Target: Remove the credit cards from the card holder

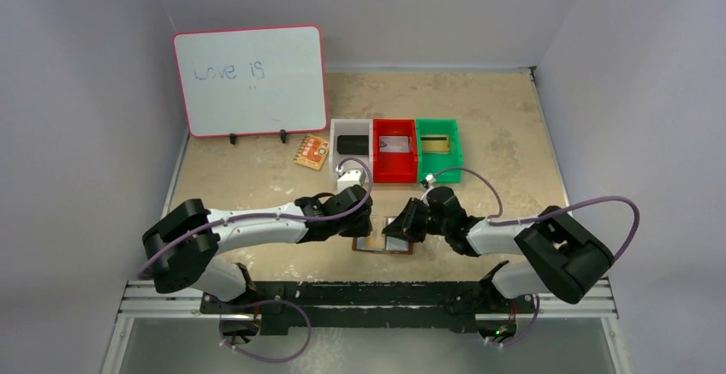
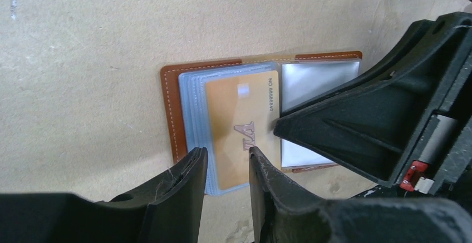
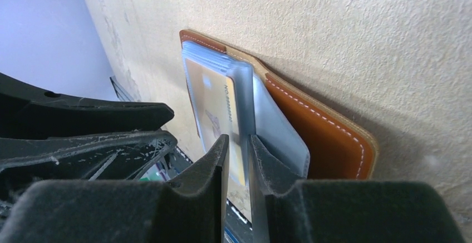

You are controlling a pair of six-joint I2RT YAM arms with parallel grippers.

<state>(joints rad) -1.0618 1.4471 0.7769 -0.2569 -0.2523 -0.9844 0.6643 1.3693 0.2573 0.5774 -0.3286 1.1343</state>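
Observation:
The brown card holder (image 1: 382,245) lies open on the table near its front edge. In the left wrist view it (image 2: 170,107) shows a stack of clear sleeves, the top one holding a gold credit card (image 2: 239,126). My left gripper (image 2: 227,162) is open, its fingers on either side of the card's near end and not closed on it. My right gripper (image 3: 238,145) is nearly closed on the edge of the clear sleeve stack (image 3: 245,95) at the holder's fold; the holder's brown cover (image 3: 328,143) is beside it. Both grippers meet over the holder (image 1: 364,222) (image 1: 401,225).
Three small bins stand behind: white (image 1: 351,126) with a dark card, red (image 1: 395,171) with a grey card, green (image 1: 438,123) with a gold card. An orange spiral notebook (image 1: 312,151) lies left of them. A whiteboard (image 1: 250,80) leans at the back left.

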